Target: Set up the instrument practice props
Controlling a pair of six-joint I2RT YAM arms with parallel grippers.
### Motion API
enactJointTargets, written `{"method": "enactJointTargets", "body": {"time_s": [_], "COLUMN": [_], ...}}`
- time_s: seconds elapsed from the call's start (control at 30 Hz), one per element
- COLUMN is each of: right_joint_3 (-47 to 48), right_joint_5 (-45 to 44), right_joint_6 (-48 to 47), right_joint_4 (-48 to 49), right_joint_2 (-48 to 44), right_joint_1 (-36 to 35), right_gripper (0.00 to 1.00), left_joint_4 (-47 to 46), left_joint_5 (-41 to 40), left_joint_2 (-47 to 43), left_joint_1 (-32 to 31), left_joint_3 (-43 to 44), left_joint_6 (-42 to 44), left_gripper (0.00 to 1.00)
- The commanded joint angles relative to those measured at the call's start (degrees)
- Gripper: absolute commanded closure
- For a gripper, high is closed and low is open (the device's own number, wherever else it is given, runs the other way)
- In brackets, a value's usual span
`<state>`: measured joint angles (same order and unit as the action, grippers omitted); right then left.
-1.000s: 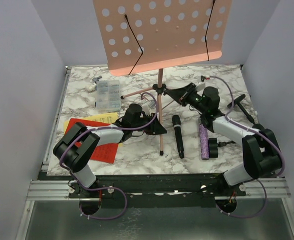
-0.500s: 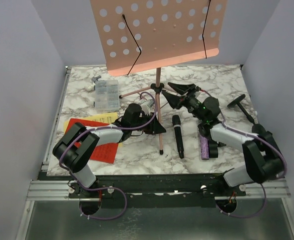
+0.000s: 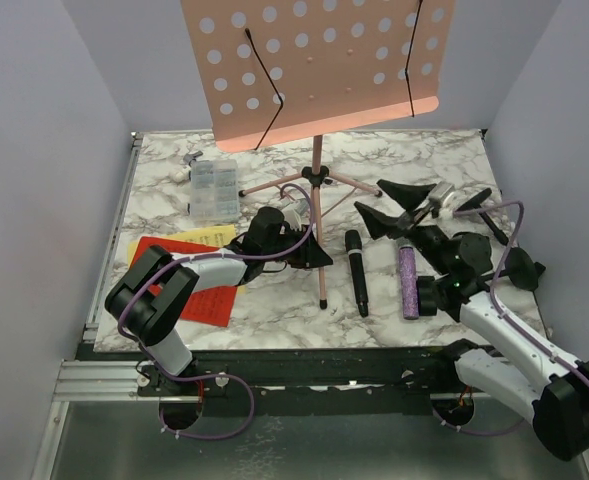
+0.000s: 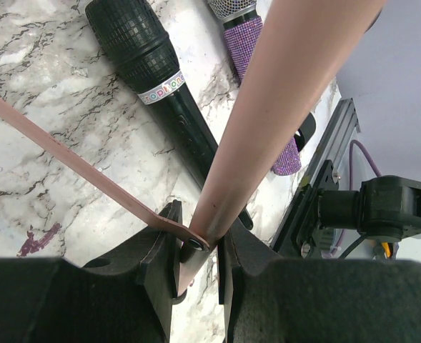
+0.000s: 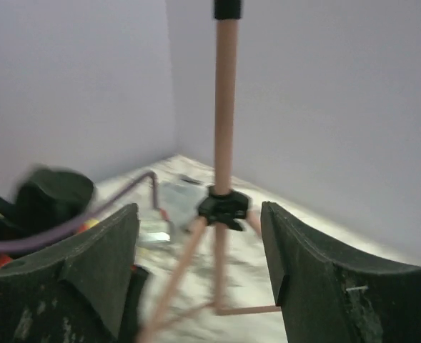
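Observation:
The pink perforated music rack (image 3: 319, 65) stands upright on its thin pole (image 5: 224, 107) and tripod legs. My left gripper (image 3: 317, 254) is shut on the front leg (image 4: 267, 136), low near the table. My right gripper (image 3: 392, 205) hangs open to the right of the tripod hub (image 5: 224, 207) with nothing between its jaws. The black microphone (image 3: 356, 272) and the purple glitter microphone (image 3: 408, 282) lie side by side on the marble. One mic holder (image 3: 482, 208) lies at the right, another (image 3: 429, 297) beside the purple microphone. Red (image 3: 199, 292) and yellow (image 3: 210, 237) music sheets lie at the left.
A clear plastic compartment box (image 3: 216, 190) sits at the back left, with a small clip (image 3: 192, 160) behind it. The tripod's side legs (image 3: 264, 185) spread low over the marble table (image 3: 274, 310). Grey walls close in the table on three sides.
My right gripper has opened and drawn back to the right, away from the tripod hub. The rack top shifted slightly left. The left gripper has kept its hold.

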<state>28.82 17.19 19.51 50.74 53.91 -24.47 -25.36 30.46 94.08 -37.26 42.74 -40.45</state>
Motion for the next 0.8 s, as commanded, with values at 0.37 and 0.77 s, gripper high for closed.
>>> {"method": "enactJointTargets", "body": {"time_s": [0.37,0.77], "right_joint_3": [10.9,14.7], "right_joint_5": [24.4,25.8], "right_joint_6": [-98.6,-86.1], "right_joint_4": [-19.5,-8.6], "right_joint_2": [17.7,28.9], "right_joint_1": [-0.1,-0.1], "right_gripper": [0.27,0.39], "left_joint_4": [10.0,10.0], "left_joint_5": [-2.2,-2.0], "left_joint_2": [0.7,0.7], "left_joint_1": [-0.2,-0.3], "left_joint_3": [-1.9,-1.8], "left_joint_6": [-0.9,-1.0], "left_gripper": [1.00,1.00]}}
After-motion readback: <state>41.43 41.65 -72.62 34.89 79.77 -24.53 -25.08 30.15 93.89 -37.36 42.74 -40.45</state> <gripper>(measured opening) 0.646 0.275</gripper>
